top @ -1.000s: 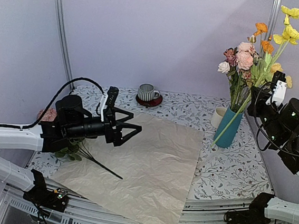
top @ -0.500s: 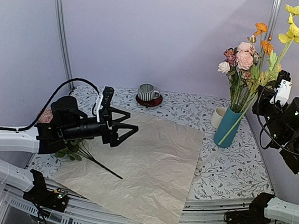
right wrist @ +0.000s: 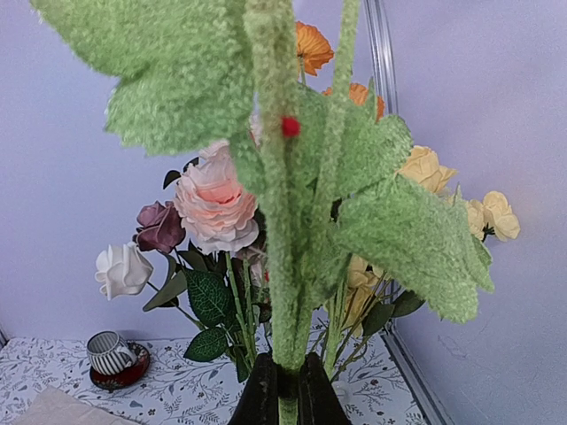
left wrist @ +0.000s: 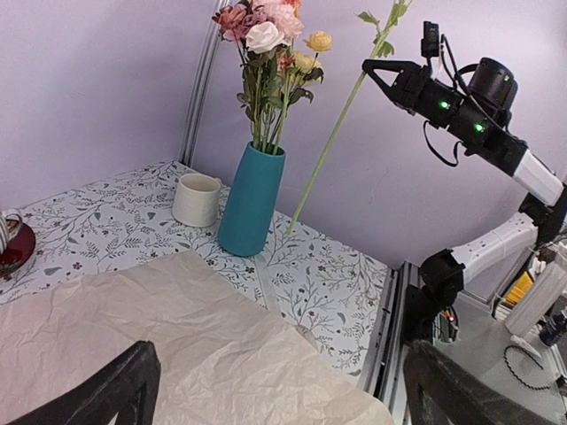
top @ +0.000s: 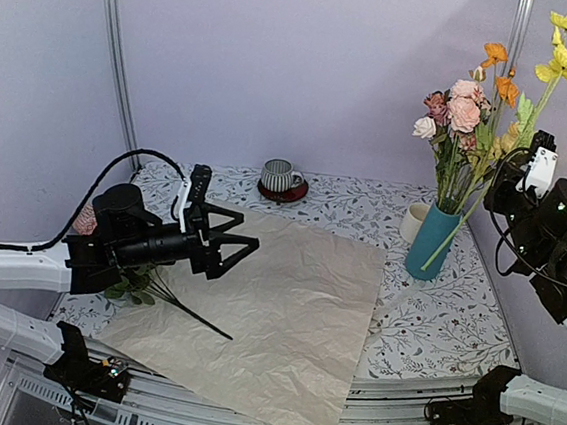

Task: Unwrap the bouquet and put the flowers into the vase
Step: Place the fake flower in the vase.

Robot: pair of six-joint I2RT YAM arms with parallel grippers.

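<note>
At the left, a few leafy green stems (top: 151, 288) lie on the floral-patterned worktop (top: 433, 327) under the left claw (top: 250, 227), which hovers wide open and empty over the flattened sheet of crinkled peach paper (top: 284, 313). Further right, the tall teal cylindrical vase (top: 431, 242) holds most of the flowers (top: 462, 109). The right claw (left wrist: 368, 69), clamped on a long yellow-bloomed stem (left wrist: 330, 142), has lifted it over the last second, but we judge its foot still sits outside, below the rim.
</note>
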